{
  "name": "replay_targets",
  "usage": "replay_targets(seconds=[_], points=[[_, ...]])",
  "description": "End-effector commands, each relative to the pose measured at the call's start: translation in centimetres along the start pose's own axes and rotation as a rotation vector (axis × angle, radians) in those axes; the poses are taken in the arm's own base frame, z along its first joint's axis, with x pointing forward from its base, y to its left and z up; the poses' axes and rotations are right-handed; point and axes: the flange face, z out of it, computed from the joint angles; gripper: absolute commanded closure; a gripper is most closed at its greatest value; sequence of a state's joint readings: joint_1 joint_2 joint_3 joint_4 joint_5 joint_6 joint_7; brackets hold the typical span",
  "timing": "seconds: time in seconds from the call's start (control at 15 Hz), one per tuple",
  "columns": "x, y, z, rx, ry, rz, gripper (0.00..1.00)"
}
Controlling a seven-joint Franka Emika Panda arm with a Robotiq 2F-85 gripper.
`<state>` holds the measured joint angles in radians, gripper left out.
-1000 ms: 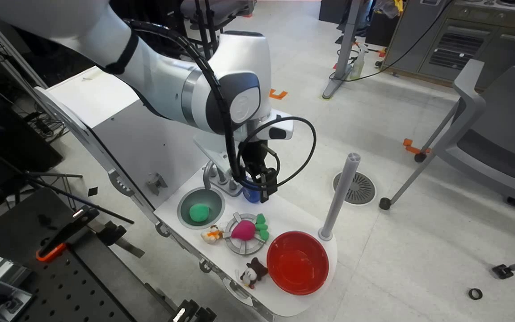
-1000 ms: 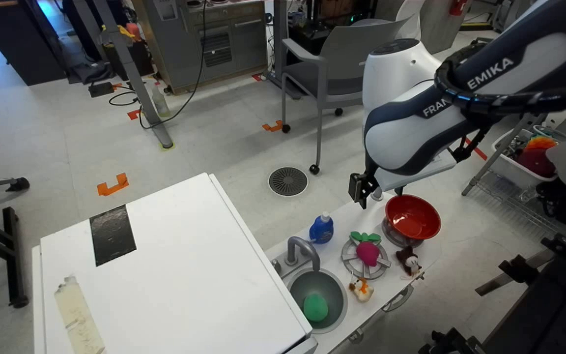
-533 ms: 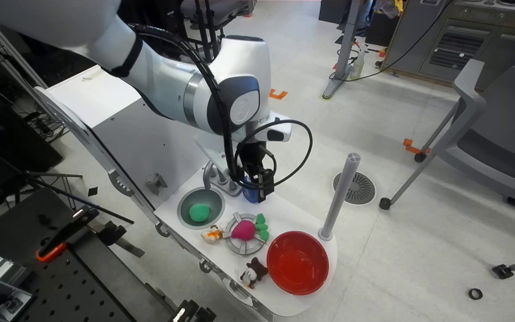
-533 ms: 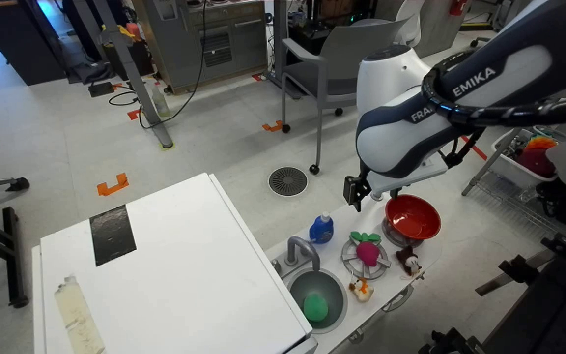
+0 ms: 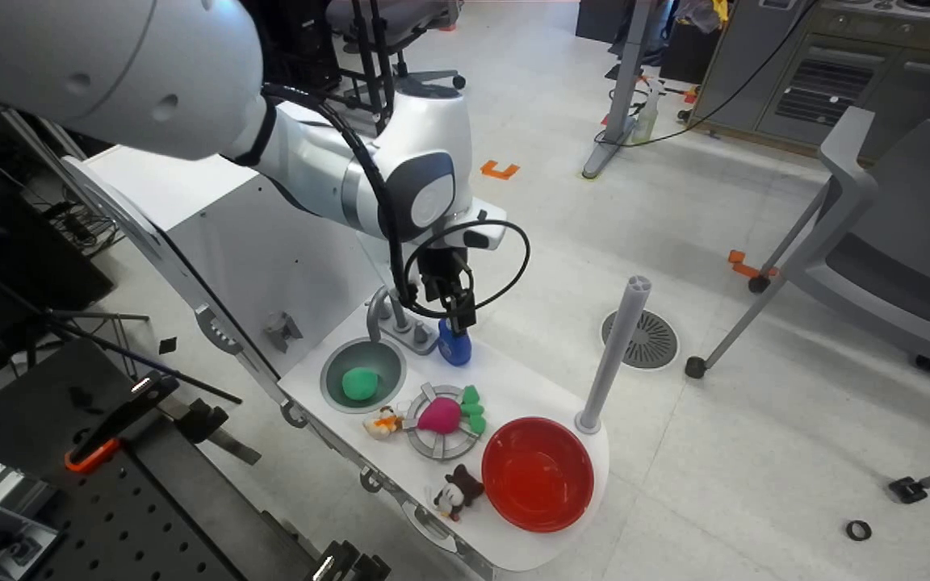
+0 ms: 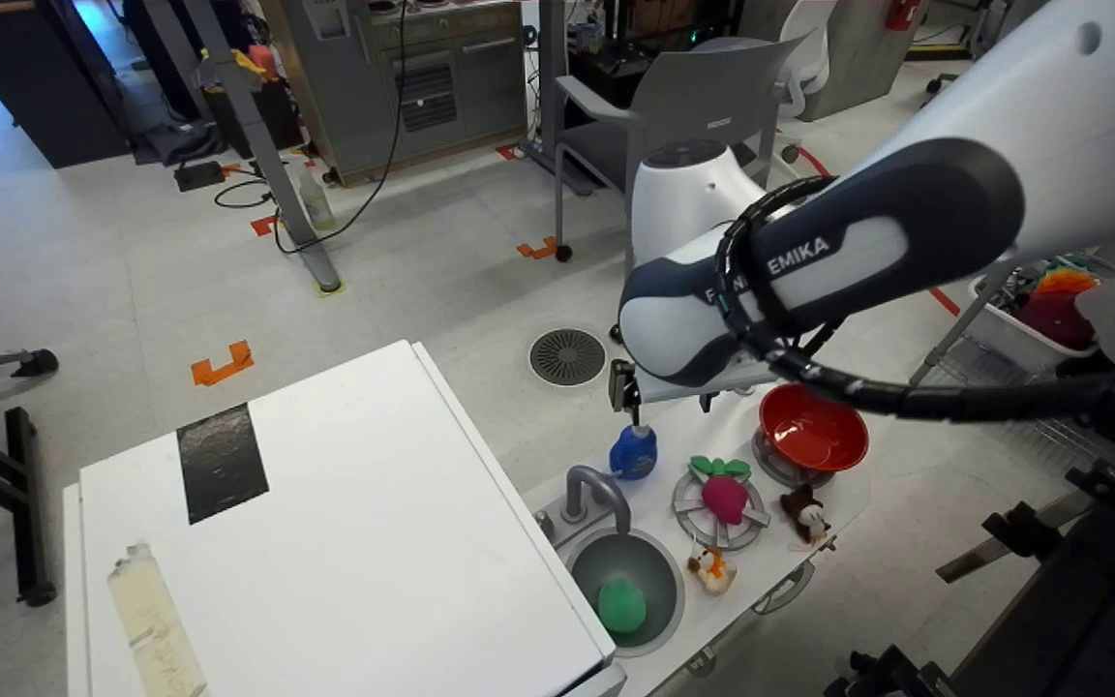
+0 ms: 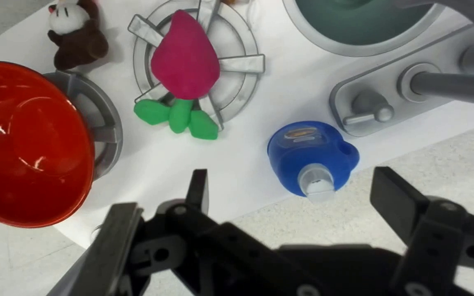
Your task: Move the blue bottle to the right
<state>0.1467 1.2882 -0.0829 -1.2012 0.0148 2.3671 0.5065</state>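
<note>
Spread fingers (image 7: 397, 201) have moved nearer the blue bottle (image 7: 307, 151).

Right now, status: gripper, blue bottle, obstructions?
Gripper open, holding nothing. Blue capped bottle upright on white countertop. Gray faucet base close beside bottle, possible snag.

In an exterior view, the arm (image 6: 911, 237) reads "EMIKA"; a cable (image 6: 858, 389) mostly hides the word before it. The label (image 7: 301, 134) on the bottle (image 7: 303, 154) is too blurred to read.
</note>
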Motion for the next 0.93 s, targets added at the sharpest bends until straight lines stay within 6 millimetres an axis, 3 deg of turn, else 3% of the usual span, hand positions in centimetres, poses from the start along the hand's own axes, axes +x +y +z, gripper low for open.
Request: replay_targets(seconds=[0.0,0.27,0.33,0.87], points=[[0.4,-2.6,3.0,-0.052,0.007,0.042,0.00],[0.0,-4.5,5.3,-0.091,0.023,0.061,0.00],[-0.4,-4.1,3.8,-0.098,0.036,0.069,0.00],[0.2,-3.7,3.4,-0.136,0.119,0.152,0.00]])
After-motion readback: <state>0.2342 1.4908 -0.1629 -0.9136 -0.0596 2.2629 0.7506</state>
